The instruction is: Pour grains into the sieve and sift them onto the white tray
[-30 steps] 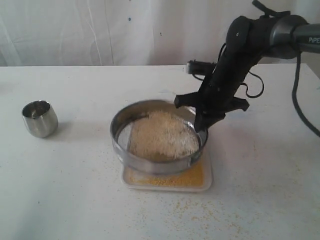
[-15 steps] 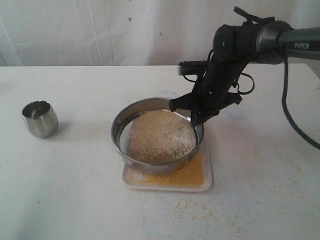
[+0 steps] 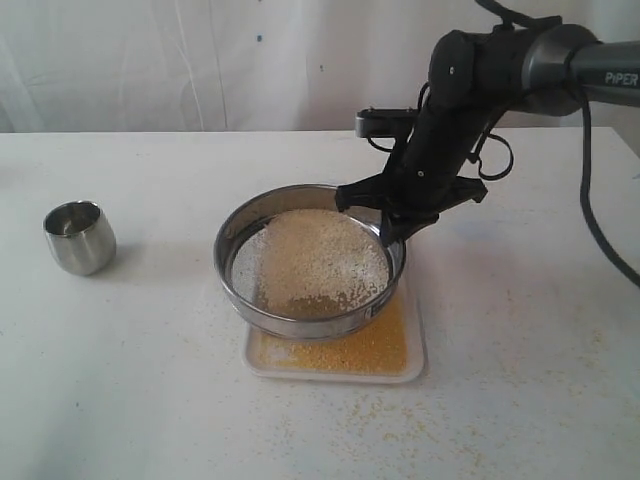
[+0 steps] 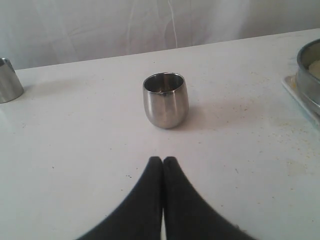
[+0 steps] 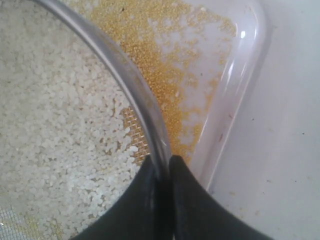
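1. Yellow specks of loose grains [image 3: 335, 420] lie scattered on the white table [image 3: 120, 400], nearest me, in front of the tray.
2. The white tray [image 3: 420, 350] lies flat on the table just behind the specks. A layer of fine golden grains covers its floor, thick along the front edge. The right wrist view shows them thinning toward one bare corner [image 5: 240, 60].
3. The sieve [image 3: 300, 325] stands over the tray and covers most of it, its steel band shining. It looks slightly tilted. I cannot tell whether it rests on the tray or hangs just clear.
4. Inside the sieve a pale beige heap of coarser bits [image 3: 310, 260] is spread across the mesh. Bare mesh shows at the left side.
5. The right gripper [image 3: 395, 228] pinches the sieve's far-right rim, one finger inside the ring and one outside. In the right wrist view the black fingers [image 5: 187, 200] close on the thin steel wall, with pale grains on one side and the tray on the other.
6. The right arm [image 3: 480, 80] slopes down to it from the upper right, its cables looping beside it.
7. A small rounded steel cup [image 3: 80, 237] stands upright on the table, well apart to the left. Its mouth is open and I see nothing inside.
8. The left gripper [image 4: 163, 162] shows only in its own wrist view, fingers pressed together with nothing between them. It hangs above bare table and faces the cup [image 4: 165, 100] without touching it.
9. Another steel vessel [image 4: 7, 80] is cut off by that view's edge — too little shows to name it.
10. A creased white curtain [image 3: 200, 60] hangs behind the table's far edge.
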